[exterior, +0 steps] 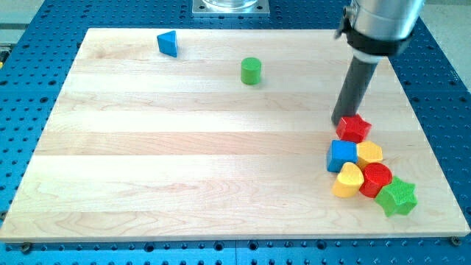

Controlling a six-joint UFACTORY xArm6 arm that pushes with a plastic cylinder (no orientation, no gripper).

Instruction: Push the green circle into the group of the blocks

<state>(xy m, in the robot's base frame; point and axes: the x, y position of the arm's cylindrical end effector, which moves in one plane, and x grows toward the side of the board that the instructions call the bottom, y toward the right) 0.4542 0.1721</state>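
Note:
The green circle [251,71], a short cylinder, stands alone near the view's top centre of the wooden board [147,147]. The group lies at the view's lower right: a red star block [354,128], a blue cube [342,155], a yellow block [369,153], a yellow heart [348,180], a red cylinder [377,179] and a green star [398,196]. My tip [338,121] rests just left of the red star block, touching or nearly touching it, far to the right of the green circle.
A blue triangle [168,43] sits alone at the view's top left. The board lies on a blue perforated table [29,88]. The arm's grey body [379,22] hangs over the view's top right.

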